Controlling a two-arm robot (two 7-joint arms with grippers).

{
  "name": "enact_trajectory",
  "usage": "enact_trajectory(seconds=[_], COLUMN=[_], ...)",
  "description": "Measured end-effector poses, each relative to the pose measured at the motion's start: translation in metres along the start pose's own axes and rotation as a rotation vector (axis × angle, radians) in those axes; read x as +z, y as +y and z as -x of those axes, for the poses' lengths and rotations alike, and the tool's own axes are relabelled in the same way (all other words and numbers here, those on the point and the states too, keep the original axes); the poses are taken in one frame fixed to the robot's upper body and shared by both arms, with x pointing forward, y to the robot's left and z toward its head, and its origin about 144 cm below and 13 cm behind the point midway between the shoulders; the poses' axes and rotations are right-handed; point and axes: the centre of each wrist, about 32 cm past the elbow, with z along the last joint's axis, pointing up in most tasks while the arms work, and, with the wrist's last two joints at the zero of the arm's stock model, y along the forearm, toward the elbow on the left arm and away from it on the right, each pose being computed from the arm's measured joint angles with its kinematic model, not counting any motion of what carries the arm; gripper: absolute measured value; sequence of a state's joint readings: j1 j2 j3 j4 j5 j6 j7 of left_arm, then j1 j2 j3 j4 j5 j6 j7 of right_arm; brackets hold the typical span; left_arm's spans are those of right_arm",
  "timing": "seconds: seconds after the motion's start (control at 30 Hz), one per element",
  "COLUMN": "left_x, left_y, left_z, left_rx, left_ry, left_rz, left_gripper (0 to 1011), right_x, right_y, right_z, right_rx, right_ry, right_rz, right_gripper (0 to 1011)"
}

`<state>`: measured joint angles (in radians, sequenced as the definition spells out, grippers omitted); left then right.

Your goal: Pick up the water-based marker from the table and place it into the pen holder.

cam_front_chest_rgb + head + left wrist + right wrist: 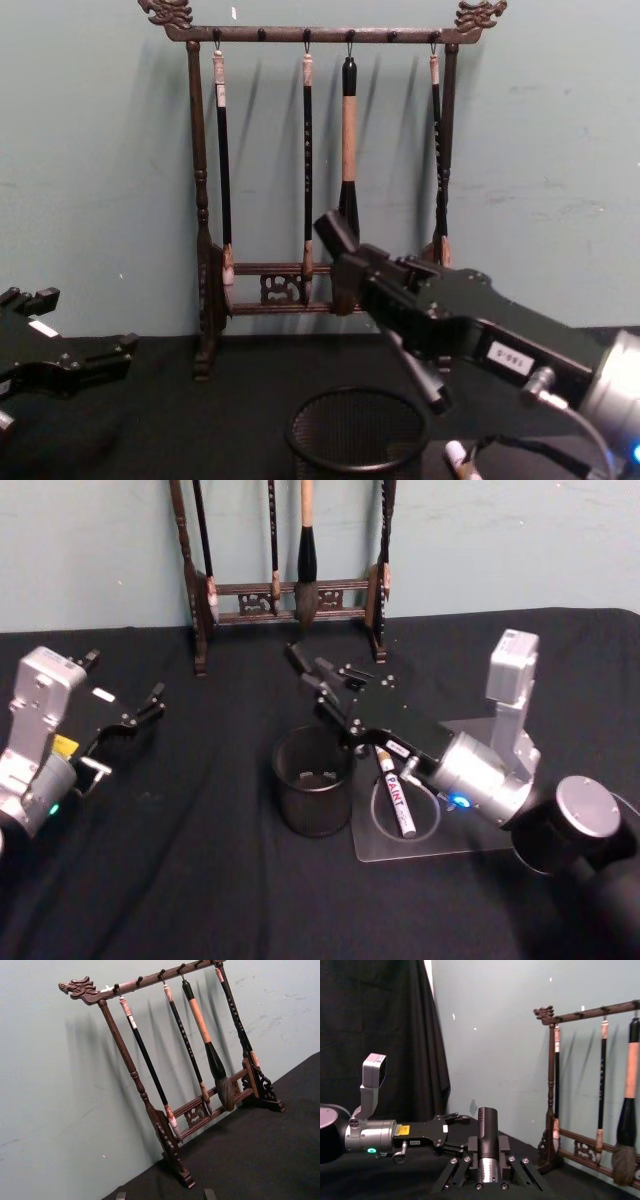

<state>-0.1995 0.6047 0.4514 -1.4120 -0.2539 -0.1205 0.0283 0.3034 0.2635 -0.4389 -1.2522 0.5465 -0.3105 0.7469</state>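
Above the pen holder (313, 805), your right gripper (322, 685) angles upward, clamped on a dark marker (487, 1125); left gripper (88, 322) hangs aside, fingers spread.

Black-draped counter (200, 880). Standing on it: mesh pen holder (313, 795), clear tray (468, 842) just beside, brush rack (258, 602) at back.

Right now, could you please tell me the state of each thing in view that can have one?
Right tool: shut on the black-capped marker, raised.
Left tool: open, idle.
Pen holder: upright, looks empty.
Paint marker: lying on the clear tray.
Brush rack: upright, four brushes hanging.
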Motion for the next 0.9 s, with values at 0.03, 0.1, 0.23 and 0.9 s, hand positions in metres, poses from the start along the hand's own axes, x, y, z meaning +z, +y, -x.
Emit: enact_trajectory(seconds=[0.03, 0.1, 0.23, 0.9], left_x=[0.000, 0.000, 0.000, 0.000], left_y=[0.000, 0.000, 0.000, 0.000], left_z=[0.000, 0.000, 0.000, 0.000], left_rx=[0.000, 0.000, 0.000, 0.000], left_ry=[0.000, 0.000, 0.000, 0.000], left_rz=[0.000, 0.000, 0.000, 0.000], left_gripper=[1001, 1001, 1001, 1001], right_x=[-0.001, -0.003, -0.007, -0.016], right_y=[0.002, 0.005, 0.012, 0.021], right_z=[0.000, 0.002, 0.004, 0.006], right_rx=[0.002, 0.007, 0.016, 0.016], right_ry=[-0.001, -0.001, -0.006, -0.010], right_rz=[0.002, 0.008, 0.019, 0.051], right_gripper=[242, 241, 241, 241])
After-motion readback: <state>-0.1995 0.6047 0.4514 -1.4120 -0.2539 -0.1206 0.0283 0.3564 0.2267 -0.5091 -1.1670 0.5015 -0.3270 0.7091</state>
